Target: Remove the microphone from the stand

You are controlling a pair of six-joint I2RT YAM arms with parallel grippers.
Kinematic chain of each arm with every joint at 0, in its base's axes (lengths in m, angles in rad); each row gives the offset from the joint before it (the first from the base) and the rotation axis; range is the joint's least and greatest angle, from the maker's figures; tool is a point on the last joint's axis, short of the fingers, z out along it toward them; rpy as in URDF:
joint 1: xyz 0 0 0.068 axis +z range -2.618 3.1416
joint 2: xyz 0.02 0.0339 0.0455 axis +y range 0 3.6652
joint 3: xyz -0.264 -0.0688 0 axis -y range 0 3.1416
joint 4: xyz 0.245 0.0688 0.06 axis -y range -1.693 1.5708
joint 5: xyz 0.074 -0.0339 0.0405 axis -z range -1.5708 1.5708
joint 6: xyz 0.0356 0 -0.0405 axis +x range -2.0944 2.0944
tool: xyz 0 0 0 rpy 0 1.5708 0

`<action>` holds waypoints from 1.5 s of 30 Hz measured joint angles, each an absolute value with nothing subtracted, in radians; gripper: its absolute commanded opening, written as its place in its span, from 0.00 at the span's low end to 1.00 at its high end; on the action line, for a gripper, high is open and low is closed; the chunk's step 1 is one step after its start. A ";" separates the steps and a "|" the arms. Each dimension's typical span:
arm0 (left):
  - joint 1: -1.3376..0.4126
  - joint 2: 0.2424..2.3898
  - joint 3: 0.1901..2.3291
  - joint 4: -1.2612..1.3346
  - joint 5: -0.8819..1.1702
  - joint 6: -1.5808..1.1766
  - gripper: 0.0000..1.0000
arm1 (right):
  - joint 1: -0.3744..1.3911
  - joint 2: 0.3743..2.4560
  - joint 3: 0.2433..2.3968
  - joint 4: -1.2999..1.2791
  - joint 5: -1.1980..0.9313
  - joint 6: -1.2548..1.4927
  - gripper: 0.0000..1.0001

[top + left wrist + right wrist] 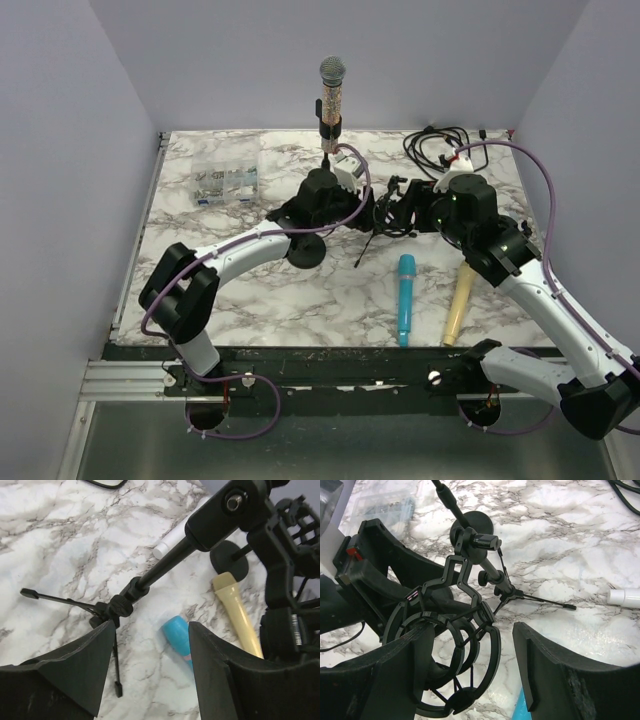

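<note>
Standing tall at the back of the table, the microphone (332, 95) is upright in the clip of its stand (305, 251), mesh head up. By my reading the task's one job is not yet done: nothing has hold of it, and lifting it out of the clip is all to come. Down at mid-table both arms crowd around a different bit of kit, a small tripod (535, 599) carrying an empty shock mount (451, 645). Left gripper (151, 625): jaws spread wide and holding nothing, with the tripod's pole crossing beyond the tips and a blue mic (176, 635) and a cream mic (237, 612) lying loose on the marble past that. Right gripper (472, 627): jaws spread wide too, gripping nothing. The shock mount's ring sits in the gap and overlaps one finger in the wrist view, though whether it touches I cannot tell. From overhead, both grippers sit well below the microphone's body.
</note>
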State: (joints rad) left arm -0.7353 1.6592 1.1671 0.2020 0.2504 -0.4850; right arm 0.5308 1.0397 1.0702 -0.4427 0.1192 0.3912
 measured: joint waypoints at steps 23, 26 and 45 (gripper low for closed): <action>-0.676 1.803 1.192 0.406 0.522 -0.048 0.40 | 0.531 1.066 1.079 -0.441 0.111 0.392 0.71; -0.676 1.809 1.199 0.413 0.539 -0.045 0.40 | 0.531 1.076 1.084 -0.435 0.110 0.392 0.71; -0.649 1.785 1.148 0.444 0.529 -0.103 0.28 | 0.531 1.076 1.091 -0.443 0.110 0.391 0.71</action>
State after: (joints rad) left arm -0.6487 1.7855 1.1484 0.4442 0.5293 -0.1032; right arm 0.5308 1.0760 1.0908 -0.4431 0.1104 0.3912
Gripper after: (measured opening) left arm 0.301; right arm 0.709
